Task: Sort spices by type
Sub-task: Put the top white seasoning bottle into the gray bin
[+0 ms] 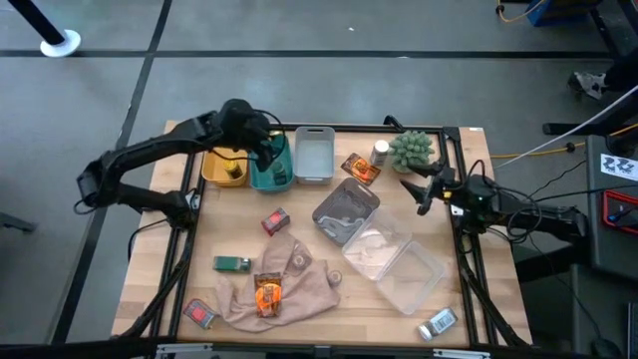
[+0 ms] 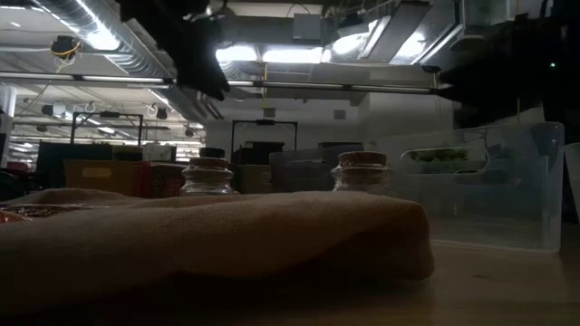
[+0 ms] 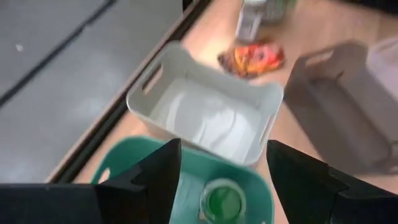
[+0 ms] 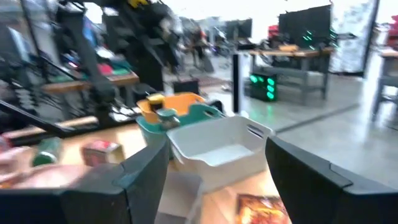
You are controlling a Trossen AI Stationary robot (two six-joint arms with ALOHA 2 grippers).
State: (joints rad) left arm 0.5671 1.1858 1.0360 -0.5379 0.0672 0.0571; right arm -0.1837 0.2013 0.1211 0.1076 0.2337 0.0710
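Three small bins stand in a row along the far edge of the wooden table (image 1: 399, 214): a yellow plastic bin (image 1: 221, 168), a teal plastic bin (image 1: 272, 170) and a white plastic bin (image 1: 313, 155). The left gripper (image 1: 267, 152) hangs over the teal bin, its dark fingers (image 3: 155, 180) spread apart with nothing between them; directly below, inside the bin, a green-lidded jar (image 3: 222, 201) stands upright. Near the table's front left corner a red square packet (image 1: 199, 313) lies flat, with a small green jar on its side farther back. A beige cloth (image 1: 289, 284) is crumpled at front centre, an orange-brown sachet (image 1: 267, 294) lying on it, and a second red packet (image 1: 276, 221) sits just behind the cloth. A grey plastic bin (image 1: 346, 211) stands mid-table, and a second orange sachet (image 1: 360, 169) lies beside the white bin. Right of that are a silver-capped jar (image 1: 380, 152) and a green spiky plant ball (image 1: 412, 149). A clear plastic tub (image 1: 394, 262) sits at front right, a white-capped jar lying near the corner. The right gripper (image 1: 419, 195) waits over the right side of the table, fingers wide apart and empty.
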